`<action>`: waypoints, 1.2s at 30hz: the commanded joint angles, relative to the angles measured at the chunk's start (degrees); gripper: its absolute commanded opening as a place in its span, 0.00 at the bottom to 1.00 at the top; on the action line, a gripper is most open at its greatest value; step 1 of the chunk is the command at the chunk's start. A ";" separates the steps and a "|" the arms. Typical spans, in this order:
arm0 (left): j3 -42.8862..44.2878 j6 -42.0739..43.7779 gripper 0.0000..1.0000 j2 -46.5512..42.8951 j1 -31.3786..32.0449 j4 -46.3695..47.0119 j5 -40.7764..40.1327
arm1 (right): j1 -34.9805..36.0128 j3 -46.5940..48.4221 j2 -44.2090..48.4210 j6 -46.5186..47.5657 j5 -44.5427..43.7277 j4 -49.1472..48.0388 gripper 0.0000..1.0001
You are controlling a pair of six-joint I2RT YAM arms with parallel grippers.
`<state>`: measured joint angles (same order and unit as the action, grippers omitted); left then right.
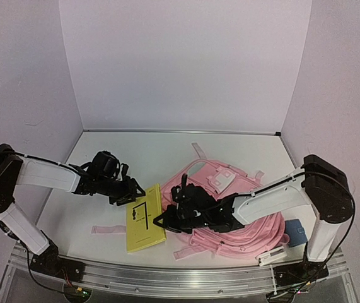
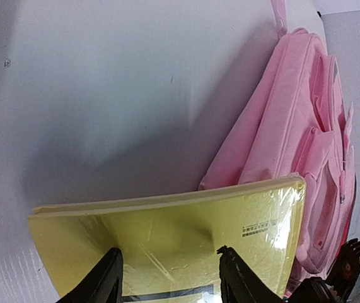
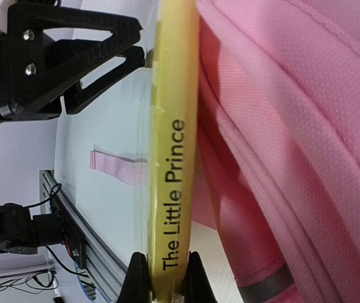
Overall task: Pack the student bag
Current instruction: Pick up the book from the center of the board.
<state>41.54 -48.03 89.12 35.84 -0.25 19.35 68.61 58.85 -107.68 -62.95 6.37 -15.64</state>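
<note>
Right claw clenched on the book, left claw released against its cover: ease it edge-first into the bag.

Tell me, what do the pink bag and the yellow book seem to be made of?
The student bag looks like soft woven fabric, matte: a fine weave and stitched seams show. The book looks like paper, probably under a glossy clear plastic wrap: its yellow cover shines and wrinkles.

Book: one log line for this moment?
book: beside bag, not in it | right hand: shut on spine | left hand: open, tips at cover | packing: not done
</note>
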 commanded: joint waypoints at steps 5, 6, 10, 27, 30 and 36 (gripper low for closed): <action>-0.43 0.15 0.77 -13.13 1.07 -10.63 -8.41 | -2.31 3.11 7.59 9.99 -1.78 -6.18 0.00; -0.27 0.15 0.81 -15.12 1.07 -11.79 -9.38 | -3.24 3.78 9.41 11.84 -2.96 -3.70 0.00; 1.34 0.30 0.90 -20.42 1.11 -16.18 -11.69 | -5.15 10.07 16.15 20.22 -13.42 9.76 0.00; 6.53 -5.48 0.80 1.53 2.82 3.82 2.77 | -25.90 4.26 37.81 26.42 -23.46 24.77 0.00; 9.54 -5.84 0.75 6.64 3.58 6.23 4.68 | -26.75 2.35 40.14 25.81 -22.49 25.25 0.00; 12.68 -7.04 0.49 13.99 4.23 10.45 8.24 | -26.85 0.93 43.32 24.71 -21.39 26.07 0.00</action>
<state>50.99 -54.12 100.05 39.57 4.40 23.89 41.65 58.96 -68.70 -37.56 -15.22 15.82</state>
